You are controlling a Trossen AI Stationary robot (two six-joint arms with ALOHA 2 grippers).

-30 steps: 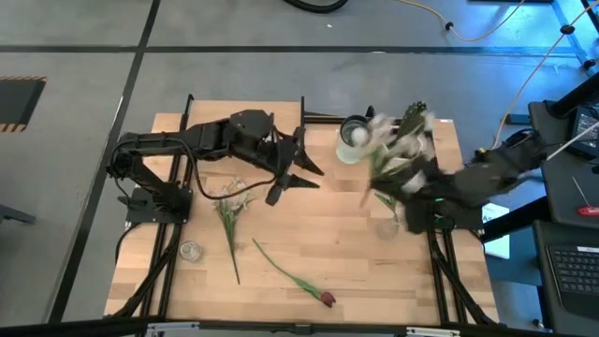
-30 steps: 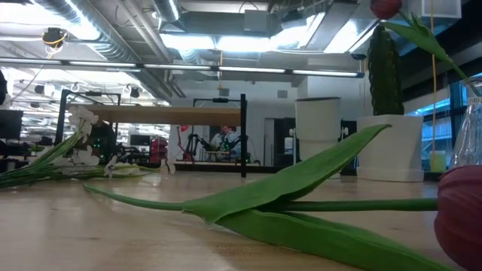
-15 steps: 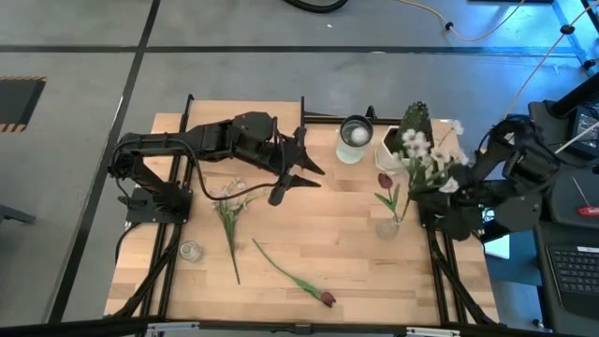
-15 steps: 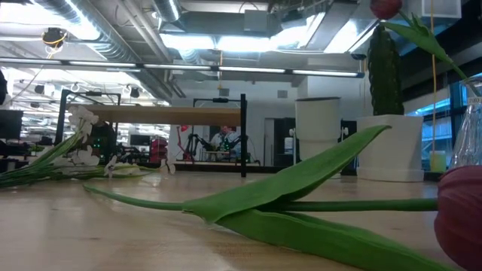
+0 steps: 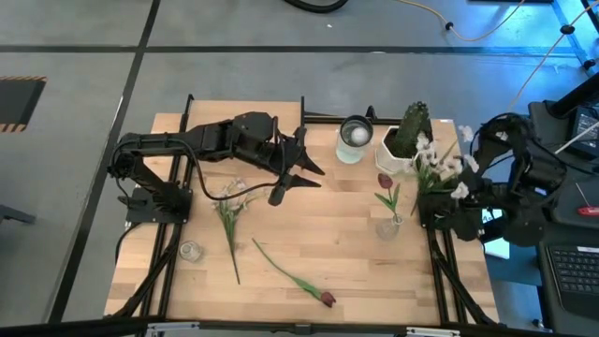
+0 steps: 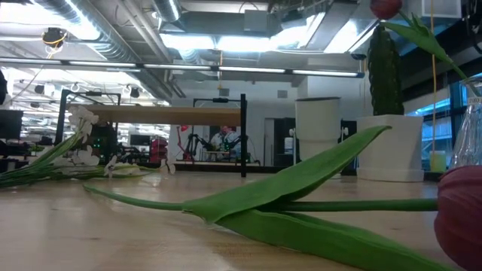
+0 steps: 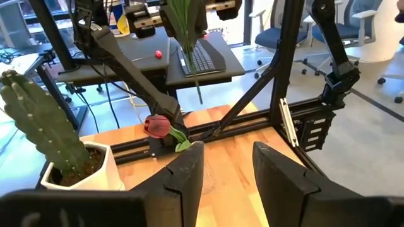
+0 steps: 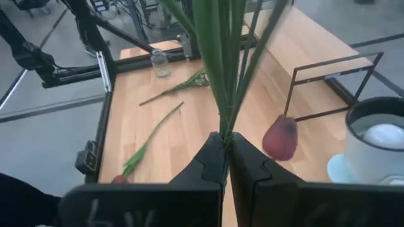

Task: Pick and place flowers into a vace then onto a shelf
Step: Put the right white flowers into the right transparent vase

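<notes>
My right gripper (image 8: 225,144) is shut on a bunch of white-blossom flowers (image 5: 440,166), held in the air over the table's right edge beside the cactus pot (image 5: 404,140). A glass vase (image 5: 387,226) near it holds one red tulip (image 8: 280,137). Another white-blossom stem (image 5: 228,213) and a tulip stem (image 5: 292,277) lie flat on the tabletop. My left gripper (image 7: 225,171) is open and touches nothing, hovering above the table's far middle. The shelf (image 8: 312,60) stands at the far left, partly under the left arm. My right gripper pinches several green stems (image 8: 224,120) of the bunch together between its two fingers, low on the stems. The fingers come from the table's right side and lie across the stems. The bunch is lifted clear and stands roughly upright, blossoms on top.
A white cup on a pale blue saucer (image 5: 354,139) stands at the far edge next to the cactus. A small glass jar (image 5: 190,250) sits near the left edge. Black frame rails run along both table sides. Bare wood lies in the table's middle and near right.
My right gripper has carried the white-blossom bunch from above the vase toward the table's right edge, and the arm has drawn back beyond that edge. The bunch has swung from a slanting blur to upright. The left arm has kept still.
</notes>
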